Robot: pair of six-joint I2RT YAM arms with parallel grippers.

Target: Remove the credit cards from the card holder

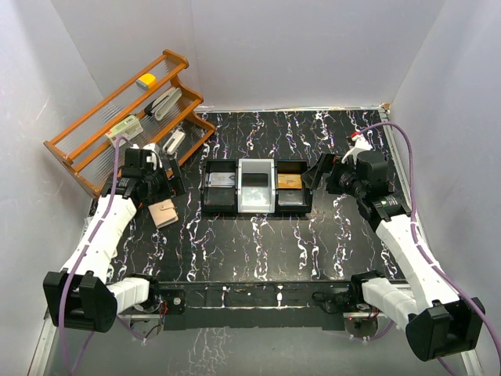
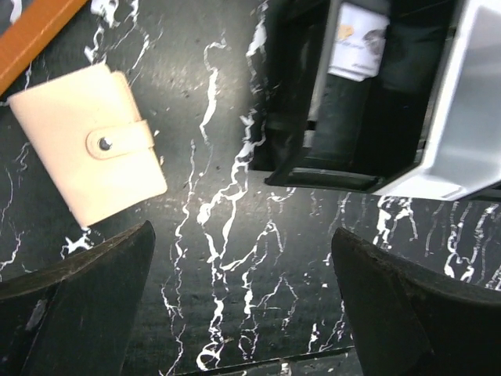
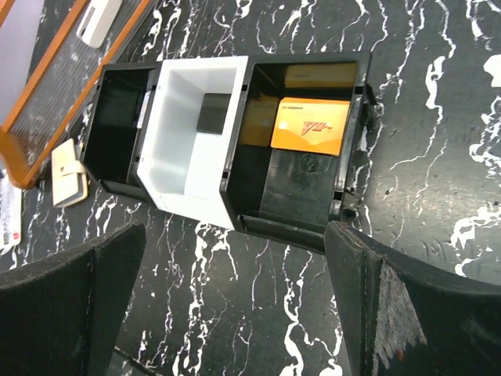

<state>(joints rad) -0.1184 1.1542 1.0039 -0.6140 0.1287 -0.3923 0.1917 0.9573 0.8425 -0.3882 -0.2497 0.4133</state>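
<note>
On the left side of the black, white-veined marble-look tabletop, a small beige leather bifold card holder is lying flat with its snap tab fastened. It is sitting between the slatted orange wooden rack and the black-and-grey three-compartment plastic tray. The left gripper is hovering just beside the holder with its jaws spread wide and gripping nothing. The holder is sitting off to one side of the gap, not between the fingers. The right gripper is hanging near the tray's right end, also gaping wide and empty.

An orange plastic credit card is lying in the tray's right compartment and a pale blue-grey card in the left one. I cannot tell whether more cards are sitting inside the shut holder.

The step in hand appears to be opening the holder. To do it well, the left gripper should be centring itself over the holder before coming down. It should be gripping the body by an edge away from the tab, so the thin leather is not skating over the smooth top. The tab probably needs lifting straight off its snap from the free end. Any cards inside should be coming out one at a time, along the line of their slots.
</note>
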